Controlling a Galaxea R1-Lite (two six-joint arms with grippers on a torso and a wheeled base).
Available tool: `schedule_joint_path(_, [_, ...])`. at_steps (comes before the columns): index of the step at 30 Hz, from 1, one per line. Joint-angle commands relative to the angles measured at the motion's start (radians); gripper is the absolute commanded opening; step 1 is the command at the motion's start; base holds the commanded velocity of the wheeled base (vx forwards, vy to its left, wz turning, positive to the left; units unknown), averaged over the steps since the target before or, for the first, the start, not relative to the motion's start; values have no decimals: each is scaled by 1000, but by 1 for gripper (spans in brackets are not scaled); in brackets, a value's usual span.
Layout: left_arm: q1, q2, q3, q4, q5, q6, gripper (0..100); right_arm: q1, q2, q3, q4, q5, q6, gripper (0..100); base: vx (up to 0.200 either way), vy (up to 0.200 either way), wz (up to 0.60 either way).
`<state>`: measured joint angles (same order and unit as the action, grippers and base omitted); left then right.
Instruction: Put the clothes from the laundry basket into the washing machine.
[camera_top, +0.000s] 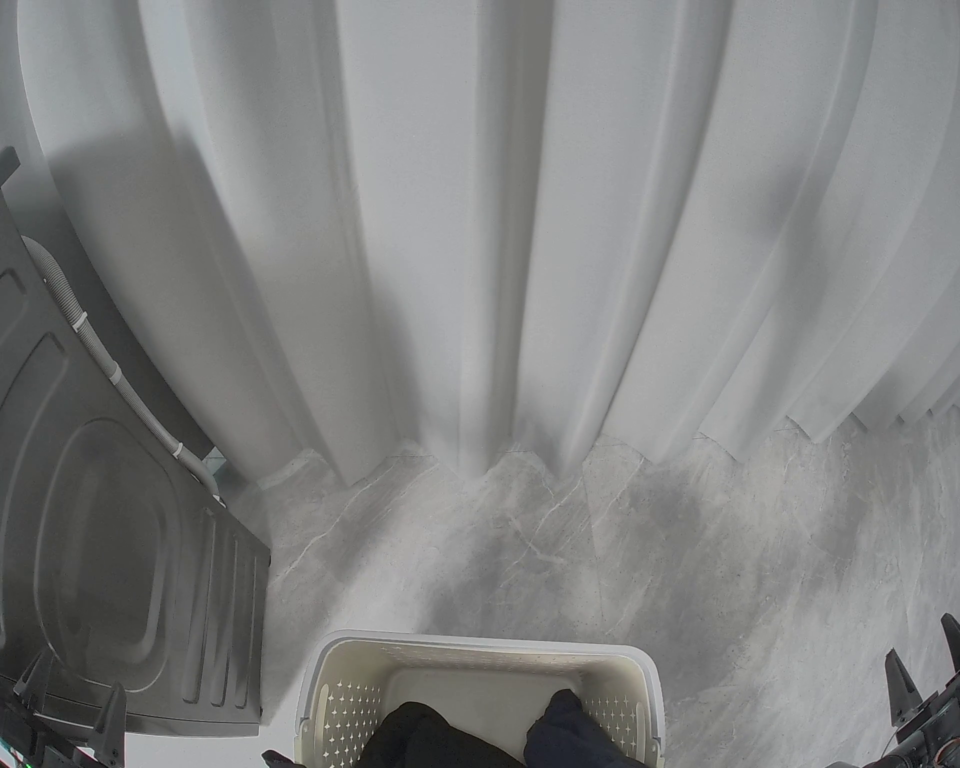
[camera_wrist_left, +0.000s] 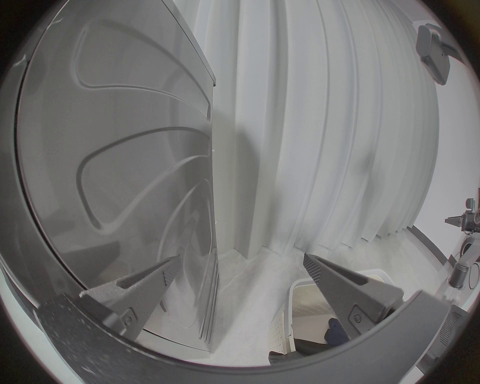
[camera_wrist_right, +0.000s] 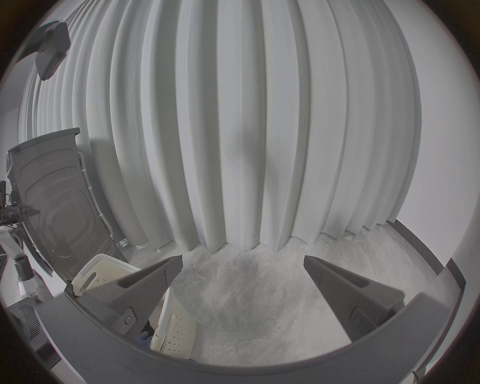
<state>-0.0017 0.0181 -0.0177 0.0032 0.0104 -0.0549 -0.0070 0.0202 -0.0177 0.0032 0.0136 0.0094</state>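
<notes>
A white laundry basket (camera_top: 478, 647) stands on the floor at the bottom centre. Inside it lie a black garment (camera_top: 425, 738) and a dark navy one (camera_top: 570, 732). The grey washing machine (camera_top: 110, 560) stands at the left, with a ribbed metal panel facing me. My left gripper (camera_top: 72, 692) is open and empty, low beside that panel. My right gripper (camera_top: 922, 655) is open and empty over the floor, to the right of the basket. The left wrist view shows my left gripper (camera_wrist_left: 240, 261) between the machine (camera_wrist_left: 115, 165) and the basket (camera_wrist_left: 299, 300). The right wrist view shows my right gripper (camera_wrist_right: 242, 260), the basket (camera_wrist_right: 175, 325) and the machine (camera_wrist_right: 55, 200).
A pleated white curtain (camera_top: 500, 220) hangs across the whole back. Grey marble floor (camera_top: 620, 560) lies bare between the curtain and the basket. A ribbed white hose (camera_top: 100, 360) runs along the machine's far edge.
</notes>
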Motion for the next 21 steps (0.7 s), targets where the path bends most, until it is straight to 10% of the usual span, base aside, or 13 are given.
schedule_joint_path(1, [0, -12, 16, 0, 0, 0, 100, -1, 0, 18, 0, 0, 0, 100, 0, 0, 0])
schedule_joint_path(21, [0, -12, 16, 0, 0, 0, 100, 1, 1, 18, 0, 0, 0, 100, 0, 0, 0])
